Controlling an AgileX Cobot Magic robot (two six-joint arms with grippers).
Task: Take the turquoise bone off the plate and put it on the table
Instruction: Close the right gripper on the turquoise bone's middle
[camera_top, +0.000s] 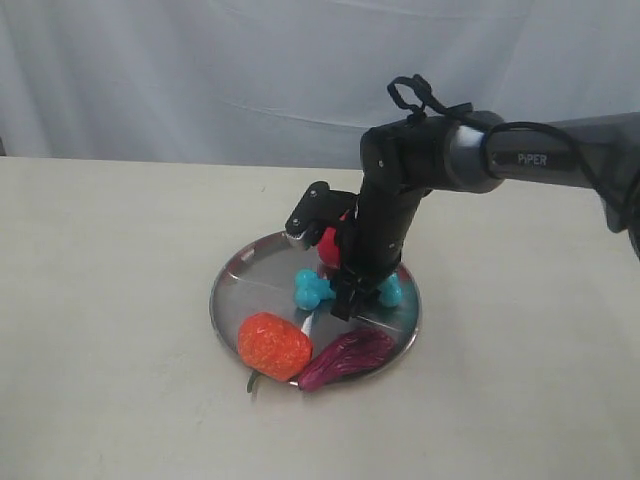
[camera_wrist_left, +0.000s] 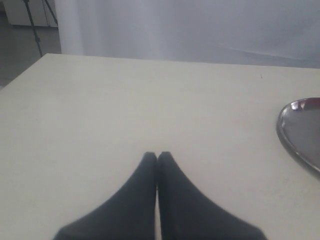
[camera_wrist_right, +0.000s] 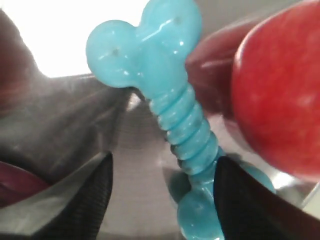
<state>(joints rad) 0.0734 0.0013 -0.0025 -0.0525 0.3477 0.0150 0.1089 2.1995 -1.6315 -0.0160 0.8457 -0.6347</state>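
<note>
The turquoise bone (camera_top: 312, 289) lies on the silver plate (camera_top: 228, 290) at the middle of the beige table (camera_top: 100, 300). My right gripper (camera_top: 345, 300) reaches down over its middle, hiding the shaft. In the right wrist view the bone (camera_wrist_right: 175, 110) runs between the open fingers; one finger (camera_wrist_right: 235, 195) is right against its near knob, the other stands well apart from it. My right gripper (camera_wrist_right: 164, 165) is open and holds nothing. My left gripper (camera_wrist_left: 158, 156) is shut and empty over bare table (camera_wrist_left: 150, 100), with the plate's rim (camera_wrist_left: 295, 130) off to one side.
A red apple (camera_top: 330, 243) sits on the plate just behind the bone, close beside it in the right wrist view (camera_wrist_right: 280, 95). An orange strawberry toy (camera_top: 272, 345) and a purple eggplant toy (camera_top: 347, 358) lie at the plate's front rim. A white curtain hangs behind.
</note>
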